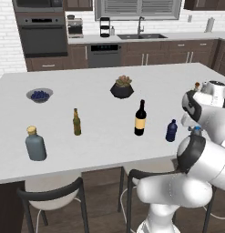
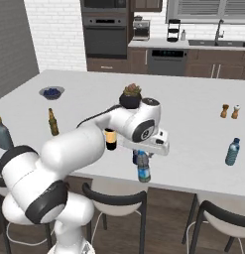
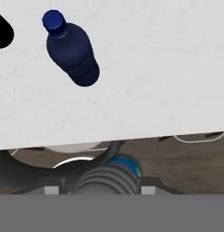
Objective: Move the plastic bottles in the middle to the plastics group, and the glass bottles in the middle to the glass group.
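My gripper is shut on the small clear water bottle with a blue label, holding it upright near the counter's front edge. In the hand view the bottle sits between the fingers at the bottom. Just behind it stands a dark blue plastic bottle. A paler bluish plastic bottle stands further right. The tall dark wine bottle with a tan label stands mid-counter; the arm partly hides it in the right base view. On the left are the olive-brown beer bottle and the grey-blue flask.
A bowl of blue berries sits at the far left and a potted plant at the back middle. Two small shakers stand at the right. Dark-framed stools line the counter's front edge.
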